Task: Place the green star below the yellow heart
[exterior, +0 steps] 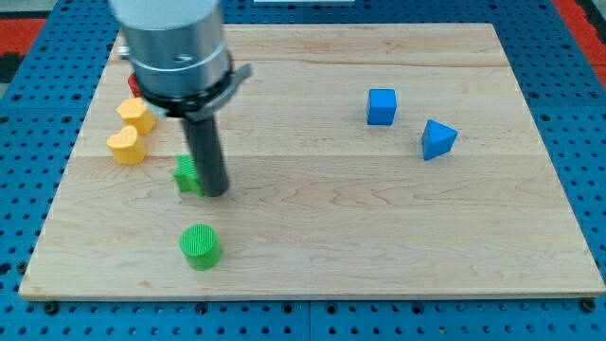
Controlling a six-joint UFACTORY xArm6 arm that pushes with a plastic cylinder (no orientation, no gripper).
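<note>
The green star lies at the view's left, partly hidden behind my rod. My tip rests on the board touching the star's right side. The yellow heart lies up and left of the star, near the board's left edge. A second yellow block sits just above the heart. A green cylinder stands below the star, toward the view's bottom.
A blue cube and a blue triangular block lie at the view's upper right. A red block peeks out behind the arm's body at the upper left. The wooden board sits on a blue pegboard.
</note>
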